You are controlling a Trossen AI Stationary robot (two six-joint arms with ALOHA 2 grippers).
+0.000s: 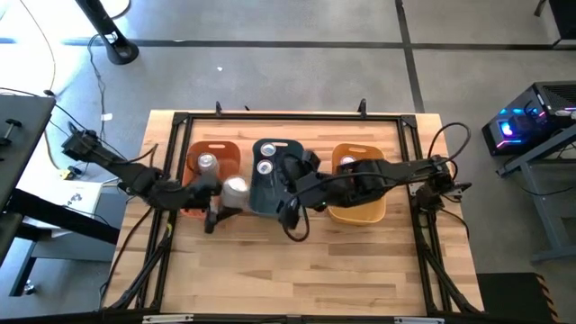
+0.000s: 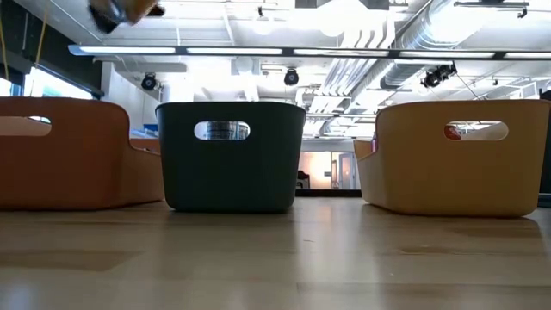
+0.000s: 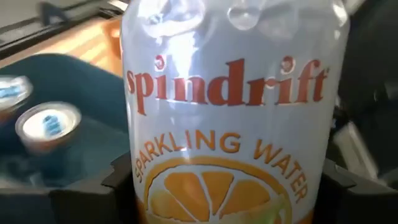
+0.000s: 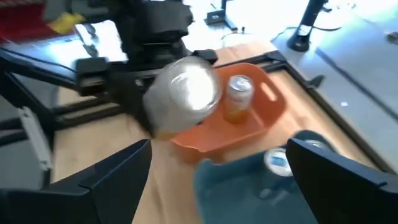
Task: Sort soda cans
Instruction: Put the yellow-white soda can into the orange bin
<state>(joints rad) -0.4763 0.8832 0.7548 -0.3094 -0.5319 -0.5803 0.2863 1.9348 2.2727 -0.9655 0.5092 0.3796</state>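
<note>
Pinching a silver can [image 1: 235, 187], the left tool [image 1: 225, 191] hovers between orange bin [image 1: 227, 149] and dark bin [image 1: 267, 203].

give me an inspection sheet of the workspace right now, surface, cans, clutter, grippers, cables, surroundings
Surface: light wooden table, black frame.
Job's things: silver Spindrift sparkling water can held between the orange plastic bin and dark blue-grey plastic bin; one can in the orange bin, two silver-topped cans in the dark bin.
Clutter: yellow plastic bin, one silver-topped can visible inside.
Grippers: left gripper shut on the can; right gripper open over the dark bin.
Cables: along both arms.
Surroundings: lit computer case right.
</note>
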